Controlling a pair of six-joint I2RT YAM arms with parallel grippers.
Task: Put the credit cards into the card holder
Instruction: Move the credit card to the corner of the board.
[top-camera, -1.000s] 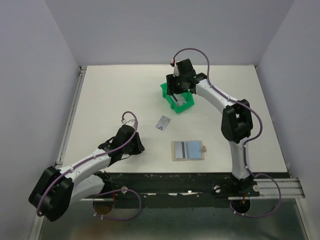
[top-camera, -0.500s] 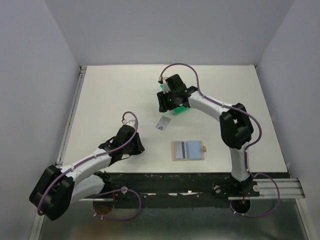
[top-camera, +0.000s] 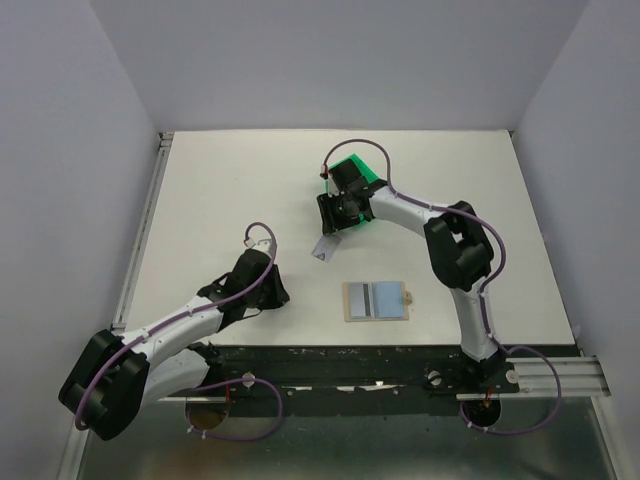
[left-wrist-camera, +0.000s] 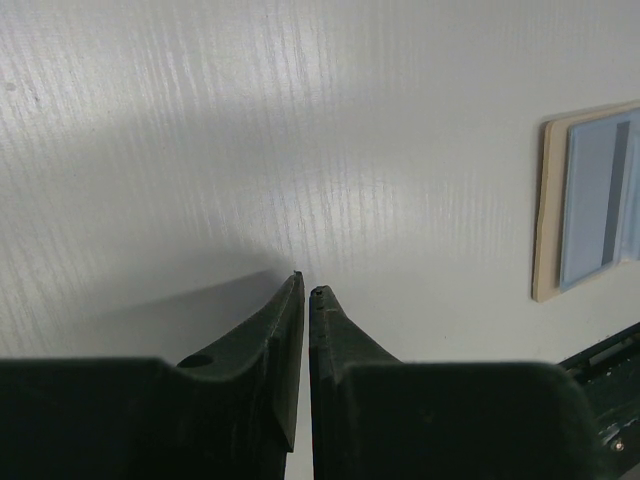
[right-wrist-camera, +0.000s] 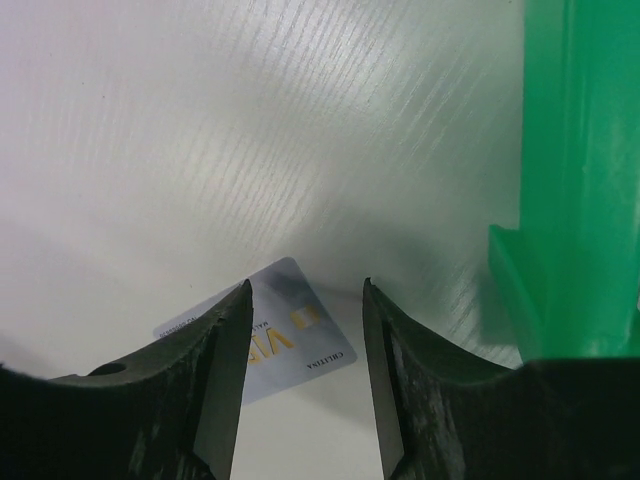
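My right gripper (right-wrist-camera: 306, 285) has its fingers spread wide with nothing clamped between them. The credit card (right-wrist-camera: 288, 332) lies flat on the table (top-camera: 220, 200) right under the gap. One corner points ahead past the fingertips and the rest runs back beneath the tool, partly hidden by the finger on the left of the wrist view. I cannot tell whether the tips touch it. Its face shows small print and a gold chip. The green bin (right-wrist-camera: 570, 200) stands just off the other finger, on the right of that view.

From above, the right gripper (top-camera: 329, 227) sits just over the credit card (top-camera: 321, 249), with the green bin (top-camera: 352, 170) behind the wrist.

My left gripper (left-wrist-camera: 307, 283) has its fingers drawn almost together. Only a sliver shows between them, and it holds nothing. It rests low over bare table. The card holder (left-wrist-camera: 548, 210) lies open and flat well off to the right of this gripper, with its pale blue inside up. A dark stripe crosses that inside, and I cannot tell whether it belongs to a card. From above, the card holder (top-camera: 375, 301) lies between the two arms.
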